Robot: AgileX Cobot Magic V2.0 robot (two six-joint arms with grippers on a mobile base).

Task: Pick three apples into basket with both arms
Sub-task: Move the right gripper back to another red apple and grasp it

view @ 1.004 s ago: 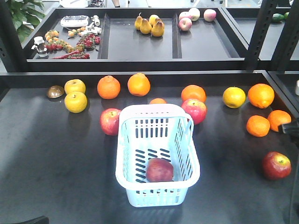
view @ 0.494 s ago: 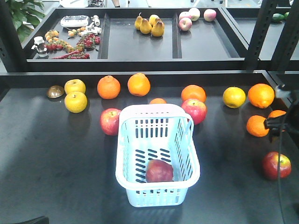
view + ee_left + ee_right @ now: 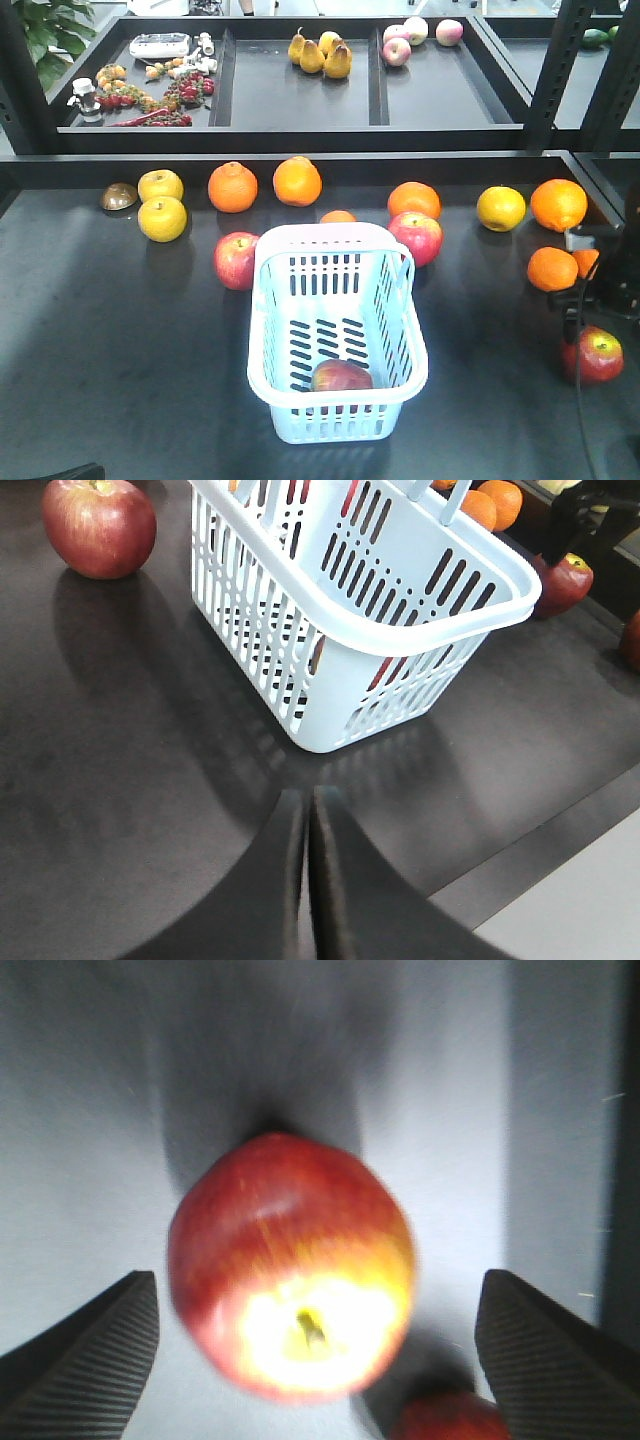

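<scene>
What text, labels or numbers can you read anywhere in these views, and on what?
No text can be read in any view.
The basket and the apples show no label or sticker.
The white pack on the back shelf may bear print: too small to tell.

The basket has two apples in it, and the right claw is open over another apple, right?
No, the basket holds only one apple, as the front-facing view shows. The right gripper is open over another apple, as you said.
</scene>
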